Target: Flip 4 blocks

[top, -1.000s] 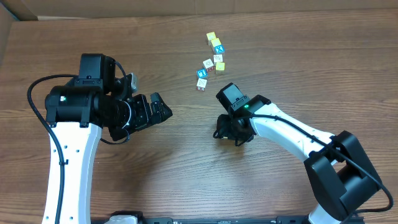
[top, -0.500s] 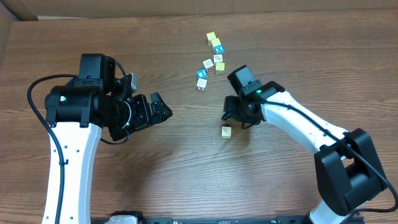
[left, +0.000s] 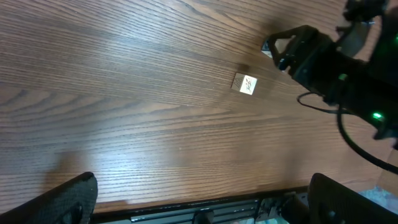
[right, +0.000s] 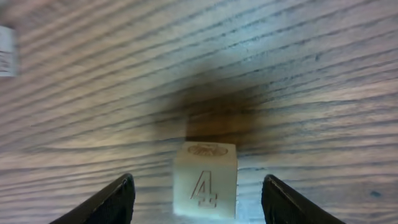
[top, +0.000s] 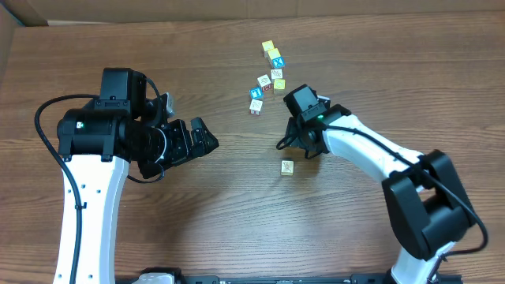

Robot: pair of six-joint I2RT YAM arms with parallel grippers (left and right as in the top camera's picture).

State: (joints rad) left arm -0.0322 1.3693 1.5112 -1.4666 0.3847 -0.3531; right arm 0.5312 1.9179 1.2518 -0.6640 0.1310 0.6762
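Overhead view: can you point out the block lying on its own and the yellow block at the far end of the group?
lone block [top: 287,166], overhead view, middle of its top face.
yellow block [top: 268,46], overhead view, middle of its top face.

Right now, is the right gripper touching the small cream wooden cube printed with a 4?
Apart. The right wrist view shows the cube standing between the open fingers of the right gripper, with bare table on both sides.

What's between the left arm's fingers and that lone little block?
Nothing: the left wrist view shows only bare table between the left fingers and the block.
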